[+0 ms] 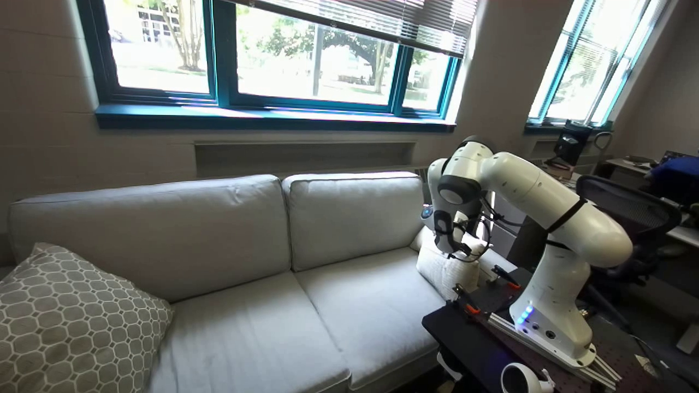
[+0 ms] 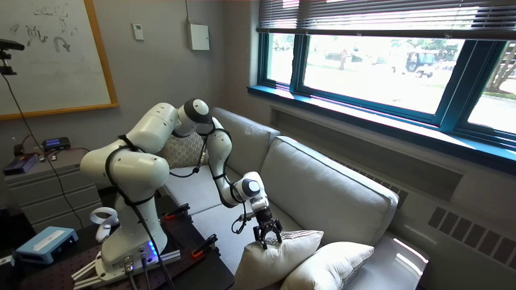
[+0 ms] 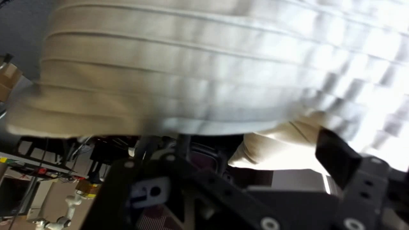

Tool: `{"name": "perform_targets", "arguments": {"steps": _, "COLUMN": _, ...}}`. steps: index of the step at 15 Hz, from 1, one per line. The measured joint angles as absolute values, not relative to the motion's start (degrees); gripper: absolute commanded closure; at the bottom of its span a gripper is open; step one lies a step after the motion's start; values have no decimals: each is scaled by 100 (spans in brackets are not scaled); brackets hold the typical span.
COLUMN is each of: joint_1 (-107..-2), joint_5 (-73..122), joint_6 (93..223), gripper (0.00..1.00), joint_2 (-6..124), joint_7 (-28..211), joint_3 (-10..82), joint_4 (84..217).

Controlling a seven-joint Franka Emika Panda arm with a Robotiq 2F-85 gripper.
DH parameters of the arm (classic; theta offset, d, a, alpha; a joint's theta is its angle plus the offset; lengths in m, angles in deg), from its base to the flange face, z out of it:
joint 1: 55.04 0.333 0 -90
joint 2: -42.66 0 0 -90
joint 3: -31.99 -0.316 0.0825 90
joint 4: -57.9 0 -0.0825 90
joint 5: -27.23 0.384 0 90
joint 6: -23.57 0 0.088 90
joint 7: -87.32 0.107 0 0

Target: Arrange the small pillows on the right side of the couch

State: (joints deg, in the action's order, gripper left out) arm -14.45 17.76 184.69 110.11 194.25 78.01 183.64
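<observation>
Small pillows [image 2: 276, 262] lean side by side at the end of the couch [image 1: 235, 335] opposite the patterned pillow [image 1: 82, 319]. The gripper [image 2: 270, 240] is spread wide at one's upper edge. A shallow bite could let the plump fabric slip; pushing could shove its neighbour askew. Counted: two small pillows, one patterned pillow, two seat cushions [image 1: 371, 297], two back cushions [image 1: 355, 218].

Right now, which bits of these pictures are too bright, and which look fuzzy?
In both exterior views, the big window glares almost white; in an exterior view, the couch arm has bright streaks; in the wrist view, the nearest small pillow looks fuzzy, especially along its lower edge, and washes out to white at the right.
</observation>
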Motion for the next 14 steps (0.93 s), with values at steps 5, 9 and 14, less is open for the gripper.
{"name": "perform_targets", "arguments": {"steps": 5, "joint_1": -583, "joint_5": 2179, "joint_6": 19185, "gripper": 0, "joint_2": 10979, "joint_7": 19432, "joint_3": 8214, "joint_4": 19104}}
{"name": "perform_targets", "arguments": {"steps": 9, "joint_1": -207, "joint_5": 2572, "joint_6": 20261, "gripper": 0, "joint_2": 10971, "joint_7": 19119, "joint_3": 8284, "joint_4": 19510}}
{"name": "perform_targets", "arguments": {"steps": 14, "joint_1": 18, "joint_5": 3403, "joint_6": 22068, "gripper": 0, "joint_2": 10935, "joint_7": 17966, "joint_3": 8147, "joint_4": 19893}}
